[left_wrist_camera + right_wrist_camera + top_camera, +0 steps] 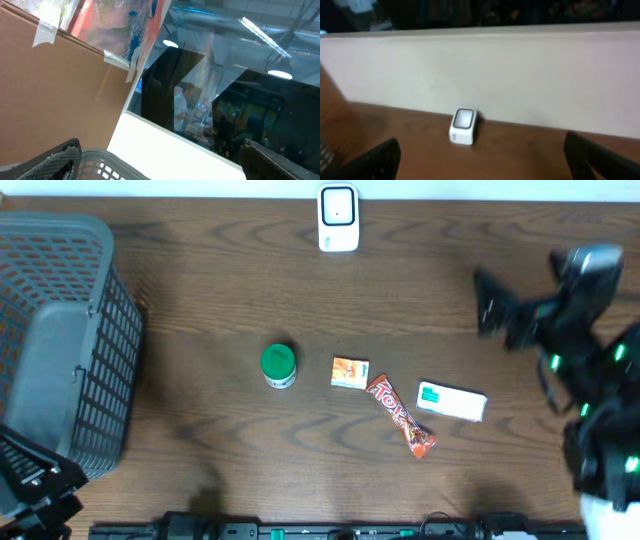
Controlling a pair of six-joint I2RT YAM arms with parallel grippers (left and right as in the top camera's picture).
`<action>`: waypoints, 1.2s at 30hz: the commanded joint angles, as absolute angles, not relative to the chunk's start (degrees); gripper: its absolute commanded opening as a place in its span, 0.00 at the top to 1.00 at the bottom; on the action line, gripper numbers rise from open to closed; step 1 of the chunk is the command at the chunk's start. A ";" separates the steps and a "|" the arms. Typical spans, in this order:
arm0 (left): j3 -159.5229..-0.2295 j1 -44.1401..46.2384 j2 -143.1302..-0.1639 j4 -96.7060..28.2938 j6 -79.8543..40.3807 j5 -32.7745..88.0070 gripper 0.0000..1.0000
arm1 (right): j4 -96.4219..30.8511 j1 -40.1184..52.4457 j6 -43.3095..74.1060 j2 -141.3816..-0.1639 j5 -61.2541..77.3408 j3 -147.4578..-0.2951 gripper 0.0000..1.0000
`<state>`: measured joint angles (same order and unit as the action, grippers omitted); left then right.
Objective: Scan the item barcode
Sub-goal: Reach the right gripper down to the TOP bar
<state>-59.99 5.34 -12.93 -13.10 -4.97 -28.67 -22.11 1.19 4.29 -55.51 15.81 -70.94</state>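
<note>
Right gripper (pixel 481 150) hangs over the right side of the table (pixel 200 300), jaws wide apart and nothing between them. From its wrist camera you look along the wood to the scanner (pixel 463 126), a small white unit standing at the far edge against the pale wall (pixel 520 75), well ahead of the fingers (pixel 375 160).

Left gripper (pixel 160 162) is spread just as wide and is also empty. It is held high off the near left corner, tipped upward; its camera takes in brown cardboard (pixel 55 95) and a dark window, with the basket (pixel 60 340) rim at the bottom of the view. The grey basket fills the left end of the table.

Four items lie in a loose row mid-table, none held. A green-lidded jar (pixel 278 365) stands upright at the left. Just right of it is a small orange box (pixel 349 372), then a red candy bar (pixel 400 416) lying at a slant, nearly touching the box's corner. A white box (pixel 452 401) with a teal patch lies close beside the bar, nearest the right arm. All four are well apart from the scanner.
</note>
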 commanded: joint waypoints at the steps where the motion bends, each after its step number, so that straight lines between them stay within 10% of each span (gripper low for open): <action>1: -59.46 5.15 -12.69 -14.33 -5.69 -28.99 0.02 | -24.51 2.26 3.51 -64.10 9.28 -81.28 0.01; 5: -59.46 5.15 -12.69 -21.04 -5.69 -28.99 0.02 | -24.05 3.88 1.19 -72.60 1.48 -89.47 0.01; 15: -59.46 5.15 -12.69 -28.42 -5.69 -28.99 0.02 | -42.74 7.11 -4.75 -68.49 36.49 -93.91 0.01; 25: -59.46 5.17 -12.69 -30.06 -5.69 -28.97 0.02 | -73.67 29.30 4.08 -59.05 -7.11 -92.31 0.01; 36: -59.46 5.15 -12.69 -38.41 -5.69 -28.99 0.02 | -75.16 53.39 25.19 -67.75 -30.17 -70.96 0.06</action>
<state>-59.53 5.34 -12.88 -36.73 -5.78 -28.67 -75.75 47.70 15.29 -63.96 -18.68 -75.29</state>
